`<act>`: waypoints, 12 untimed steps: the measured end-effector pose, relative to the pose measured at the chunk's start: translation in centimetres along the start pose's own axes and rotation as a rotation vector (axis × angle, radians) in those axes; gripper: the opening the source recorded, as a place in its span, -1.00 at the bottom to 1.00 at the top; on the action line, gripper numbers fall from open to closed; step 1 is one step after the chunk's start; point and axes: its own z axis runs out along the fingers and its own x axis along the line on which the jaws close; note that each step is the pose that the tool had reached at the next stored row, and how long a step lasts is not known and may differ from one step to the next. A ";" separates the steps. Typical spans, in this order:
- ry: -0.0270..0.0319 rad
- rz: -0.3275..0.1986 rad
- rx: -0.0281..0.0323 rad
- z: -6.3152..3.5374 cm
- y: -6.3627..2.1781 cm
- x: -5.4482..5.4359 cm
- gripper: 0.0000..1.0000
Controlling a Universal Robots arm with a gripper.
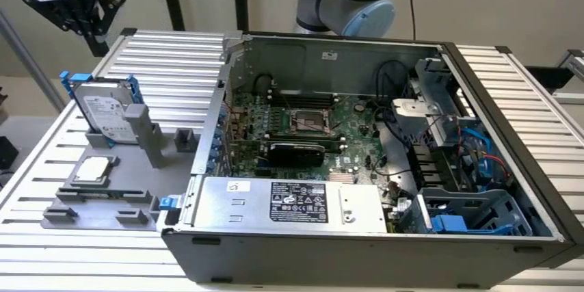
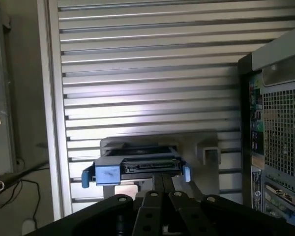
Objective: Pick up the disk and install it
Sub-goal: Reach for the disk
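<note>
claw (image 1: 75, 18) held high over the table (image 1: 174, 52), disk (image 1: 102, 109) standing in its holder (image 1: 128, 182)
in the exterior view the disk is seen upright on edge in the grey holder, at about 9 o'clock from the open computer case (image 1: 365, 251) and just beside it. the claw is hung in the air at about 11 o'clock from the disk, well apart from it, with its fingers drawn narrow and nothing gripped between them. in the wrist view the disk's connector edge is turned toward the claw.
</note>
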 end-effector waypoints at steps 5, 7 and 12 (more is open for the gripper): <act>0.0052 0.000 0.0020 0.27 -0.08 2.3 -1.00; 0.0084 -0.001 0.0027 0.39 -0.11 3.0 -1.00; 0.0138 -0.015 0.0045 0.63 -0.12 3.8 -1.00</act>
